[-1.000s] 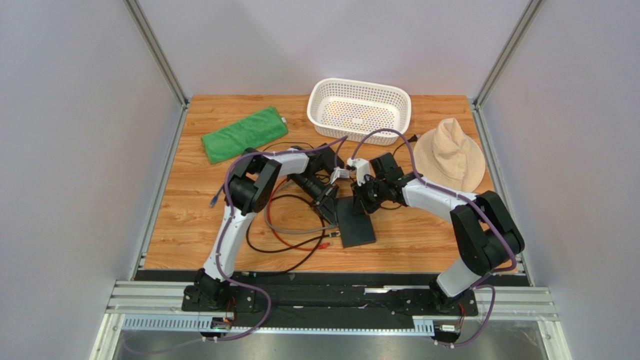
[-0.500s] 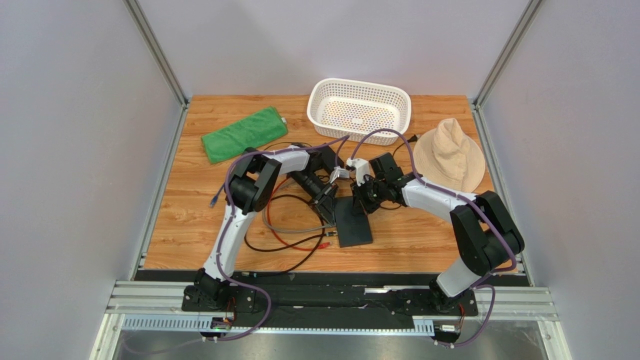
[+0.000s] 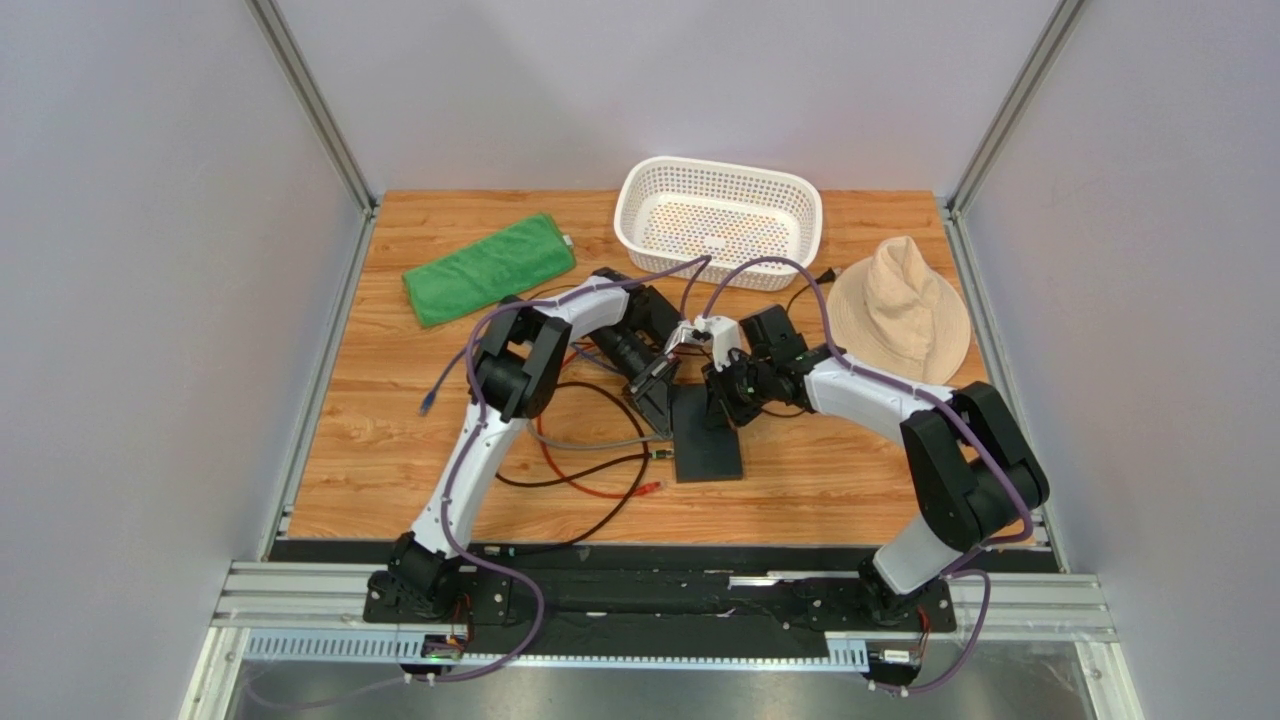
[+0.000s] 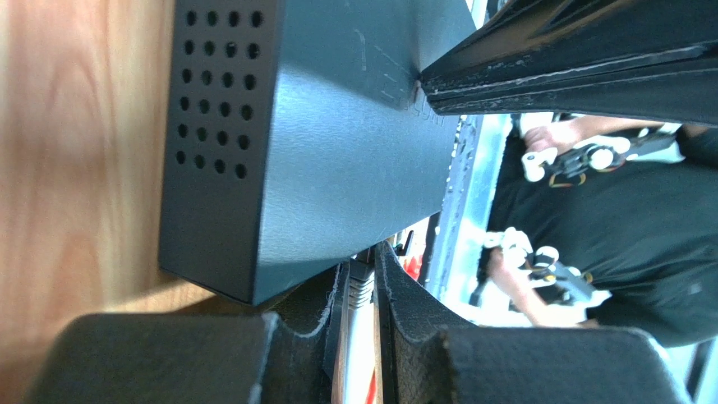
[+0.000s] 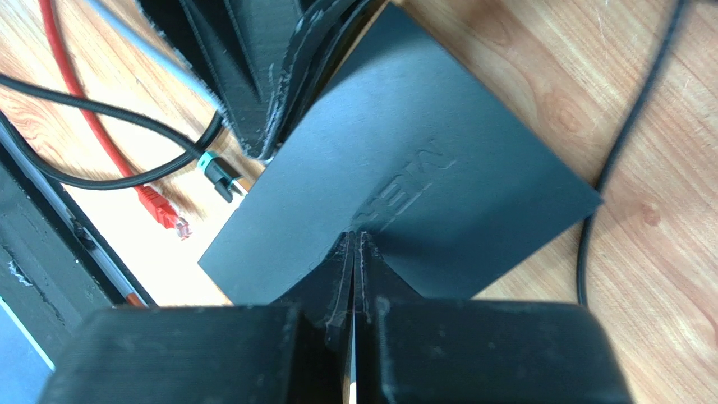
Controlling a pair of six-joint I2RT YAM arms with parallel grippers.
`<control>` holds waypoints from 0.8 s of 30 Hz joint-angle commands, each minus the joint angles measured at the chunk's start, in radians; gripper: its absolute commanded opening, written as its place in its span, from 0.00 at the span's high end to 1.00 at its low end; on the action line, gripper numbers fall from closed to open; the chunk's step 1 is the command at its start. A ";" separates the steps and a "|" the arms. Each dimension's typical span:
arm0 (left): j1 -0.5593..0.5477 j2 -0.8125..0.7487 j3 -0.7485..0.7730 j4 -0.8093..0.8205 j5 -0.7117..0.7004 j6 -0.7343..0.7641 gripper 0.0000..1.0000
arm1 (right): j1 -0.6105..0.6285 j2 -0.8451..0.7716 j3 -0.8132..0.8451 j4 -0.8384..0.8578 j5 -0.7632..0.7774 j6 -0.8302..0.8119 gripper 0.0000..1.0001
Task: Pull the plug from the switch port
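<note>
Loops of red, black and grey cable crowd the surface left of the switch, and a loose red plug lies near its corner. The left fingers, clamped on the grey plug, and the right fingers, pressed together on its top, block the far end. The near end and right flank lie open, save a thin black cord on the wood there.
</note>
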 commanded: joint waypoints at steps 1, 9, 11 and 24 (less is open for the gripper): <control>0.017 0.043 0.064 -0.228 -0.051 0.187 1.00 | -0.002 0.020 -0.011 -0.042 0.053 -0.021 1.00; 0.017 -0.023 -0.165 -0.153 0.001 0.195 1.00 | -0.001 0.031 -0.005 -0.048 0.052 -0.021 1.00; 0.018 -0.020 -0.162 -0.180 -0.008 0.225 1.00 | -0.001 0.037 0.001 -0.051 0.049 -0.021 1.00; 0.106 -0.126 0.065 -0.069 -0.233 0.011 1.00 | 0.001 0.025 -0.009 -0.044 0.052 -0.021 1.00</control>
